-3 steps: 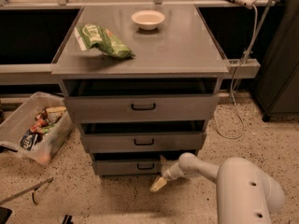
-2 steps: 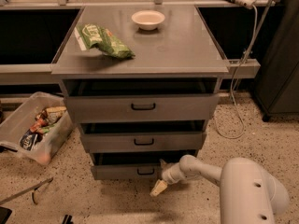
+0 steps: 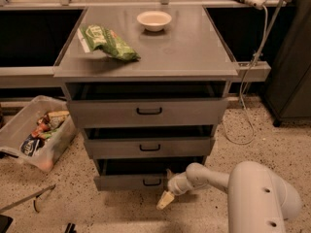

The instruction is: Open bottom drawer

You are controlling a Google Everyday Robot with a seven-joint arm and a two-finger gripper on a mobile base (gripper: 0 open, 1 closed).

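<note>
The bottom drawer [image 3: 131, 181] is the narrowest grey front at the foot of the cabinet, with a small black loop handle [image 3: 152, 182] at its centre. It stands pulled out a little, with a dark gap above it. My gripper [image 3: 167, 189] is at the right part of this drawer front, just right of the handle, low near the floor. The white arm [image 3: 214, 178] reaches in from the lower right. The middle drawer [image 3: 148, 147] and the widest top drawer [image 3: 148, 111] also stand slightly out.
A green bag [image 3: 108, 41] and a white bowl [image 3: 154, 20] lie on the cabinet top [image 3: 194, 47]. A clear bin of snacks [image 3: 36, 132] sits on the floor at the left. A cable [image 3: 243, 115] hangs at the right, next to a dark cabinet [image 3: 291, 81].
The bottom drawer front has slid a little outward, toward the camera. My gripper has moved with it, slightly lower in the view.
</note>
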